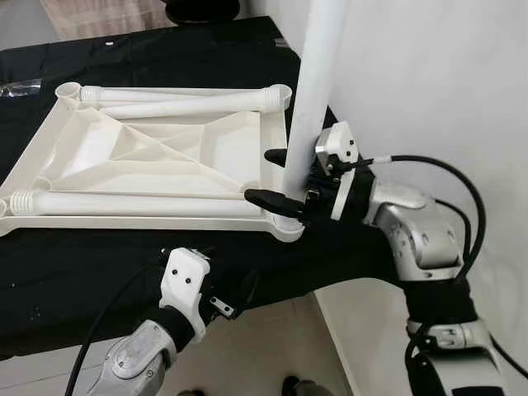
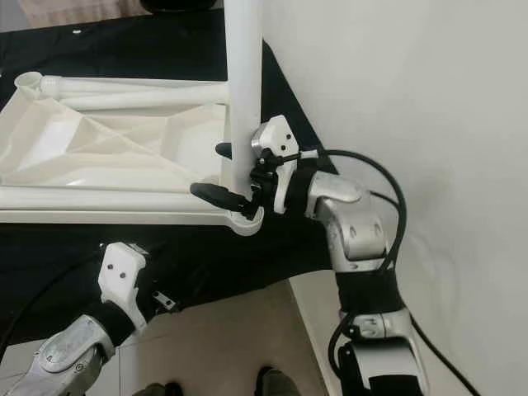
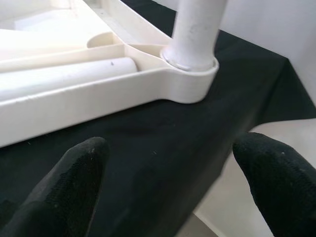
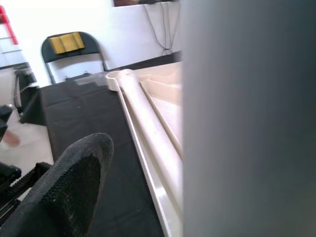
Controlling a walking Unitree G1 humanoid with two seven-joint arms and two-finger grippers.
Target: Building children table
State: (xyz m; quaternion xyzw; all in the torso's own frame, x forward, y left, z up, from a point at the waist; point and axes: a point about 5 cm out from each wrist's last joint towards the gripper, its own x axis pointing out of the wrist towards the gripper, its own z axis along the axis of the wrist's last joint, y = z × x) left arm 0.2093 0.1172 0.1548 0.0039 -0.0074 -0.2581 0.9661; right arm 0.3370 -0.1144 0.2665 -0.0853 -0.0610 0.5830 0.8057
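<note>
Upturned white ribbed tabletop [image 1: 157,157], right pincer [image 1: 280,175] grasping upright white leg [image 1: 312,91] in corner socket, left pincer [image 3: 173,182] released

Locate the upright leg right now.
The leg stands upright in the near right corner socket of the tabletop, which lies upside down on the black cloth. The right tool grips it low, by the wall.

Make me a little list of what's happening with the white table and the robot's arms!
tabletop: white tabletop lies upside down on the black cloth
standing leg: white leg upright in the near right corner socket
loose legs: two more legs lie in the tabletop
right end effector: fingers around the standing leg
left end effector: open, near the cloth's edge
</note>
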